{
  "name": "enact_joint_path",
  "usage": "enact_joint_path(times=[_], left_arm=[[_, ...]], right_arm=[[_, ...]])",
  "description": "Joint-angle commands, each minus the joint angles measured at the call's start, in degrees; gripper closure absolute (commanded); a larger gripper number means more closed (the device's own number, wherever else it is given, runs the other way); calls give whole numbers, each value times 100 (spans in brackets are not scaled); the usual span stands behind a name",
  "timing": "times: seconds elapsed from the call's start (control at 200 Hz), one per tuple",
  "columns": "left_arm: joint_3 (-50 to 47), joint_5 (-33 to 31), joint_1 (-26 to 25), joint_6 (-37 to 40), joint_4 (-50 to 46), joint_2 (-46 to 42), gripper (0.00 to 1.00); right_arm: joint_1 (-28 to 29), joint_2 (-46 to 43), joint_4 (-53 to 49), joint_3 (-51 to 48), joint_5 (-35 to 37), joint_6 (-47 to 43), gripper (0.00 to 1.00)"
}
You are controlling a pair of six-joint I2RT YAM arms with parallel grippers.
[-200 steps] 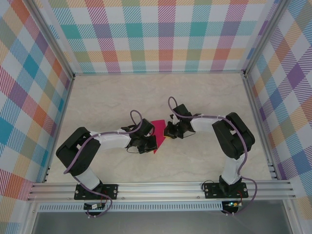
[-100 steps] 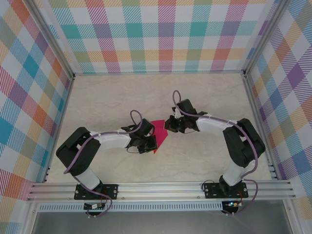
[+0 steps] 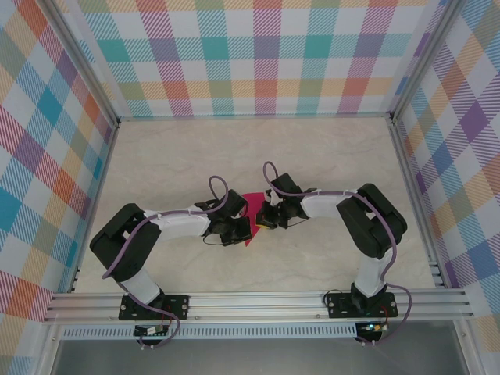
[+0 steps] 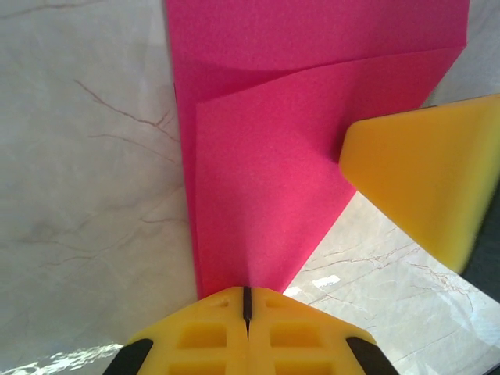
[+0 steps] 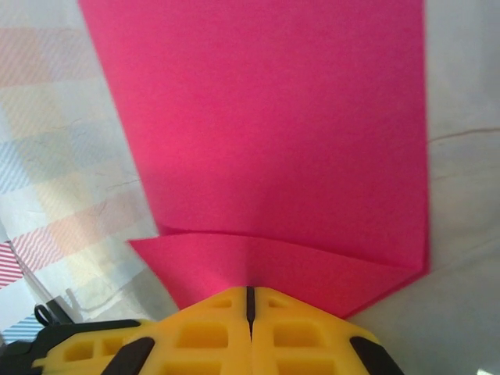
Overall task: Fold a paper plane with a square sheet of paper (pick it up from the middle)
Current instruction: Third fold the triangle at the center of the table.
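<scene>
Top external view: left gripper (image 3: 239, 230), jaws closed tight, has its tip bearing on the square sheet of paper (image 3: 253, 202) at its seven o'clock corner. The sheet is partly folded and lies flat mid-table, one flap lapped over. At its three o'clock is the right gripper (image 3: 266, 218), jaws also pressed together, tip on the flap edge. The risk, I'd say: either tip drags and the thin sheet skids on that smooth marbled table (image 3: 180, 156), skewing the crease. Pastel plaid walls (image 3: 266, 55) box it in, with an aluminium rail (image 3: 258, 301) at six.
</scene>
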Motion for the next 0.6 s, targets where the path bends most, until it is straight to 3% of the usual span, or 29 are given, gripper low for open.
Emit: enact_joint_path(times=[0.0, 0.355, 0.595], left_arm=[[102, -146, -39, 168, -412, -134, 100], [199, 235, -31, 156, 485, -108, 95], [188, 288, -29, 149, 466, 177, 95]], right_arm=[[-14, 171, -169, -45, 177, 91, 95], [-13, 226, -259, -72, 259, 118, 95], [-14, 297, -278, -72, 256, 153, 95]])
